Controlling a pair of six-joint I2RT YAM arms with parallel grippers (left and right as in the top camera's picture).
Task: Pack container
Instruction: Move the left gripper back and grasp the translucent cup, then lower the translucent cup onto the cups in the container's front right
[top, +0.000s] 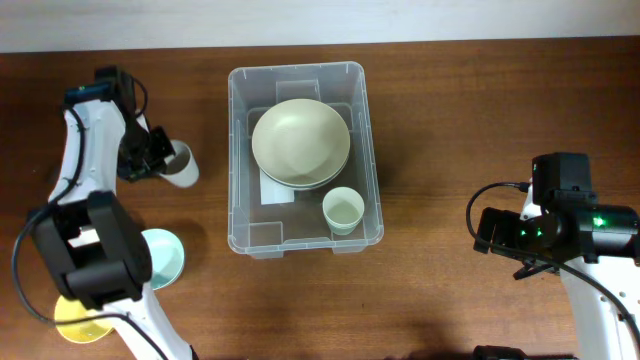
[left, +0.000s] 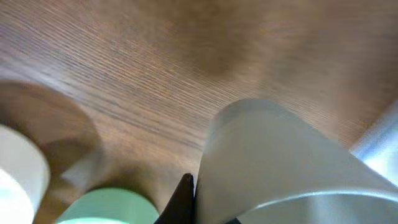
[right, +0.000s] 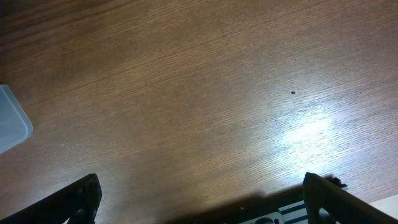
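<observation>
1. The container (top: 262, 232): at desk (top: 450, 100) centre, holding stacked cream bowls (top: 300, 140) and a small cup (top: 343, 210).
2. My left fingers (top: 158, 160): closed on a white cup (top: 182, 166), left of the container.
3. My right fingers (right: 199, 193): spread wide, empty, above the desk.

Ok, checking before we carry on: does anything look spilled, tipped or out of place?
Nothing spilled or damaged. The only thing askew is the white cup, tilted in the left fingers, left of the container; the bowls and small cup inside sit upright.
</observation>
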